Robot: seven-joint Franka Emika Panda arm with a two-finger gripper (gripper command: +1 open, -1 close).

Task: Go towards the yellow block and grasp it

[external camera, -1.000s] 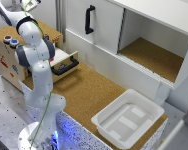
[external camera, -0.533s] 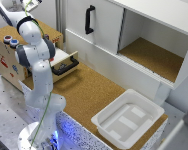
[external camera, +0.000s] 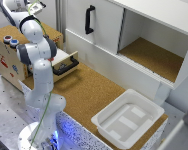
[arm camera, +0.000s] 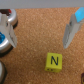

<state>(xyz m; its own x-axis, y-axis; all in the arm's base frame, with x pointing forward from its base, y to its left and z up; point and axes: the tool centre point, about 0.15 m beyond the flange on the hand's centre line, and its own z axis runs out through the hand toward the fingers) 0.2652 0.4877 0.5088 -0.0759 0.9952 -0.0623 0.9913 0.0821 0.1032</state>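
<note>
The jaws stood wide apart, holding nothing, above the yellow block (arm camera: 53,61) on the cork tabletop (arm camera: 35,35).

The surface (external camera: 94,92) looks like cork, grainy and matt. The yellow block (arm camera: 53,61) seems smooth painted wood or plastic, with a dark printed letter. The arm (external camera: 39,75) has glossy white plastic shells. The white bin (external camera: 128,119) at lower right is smooth plastic. The cabinet (external camera: 104,30) panels look matt white.
</note>
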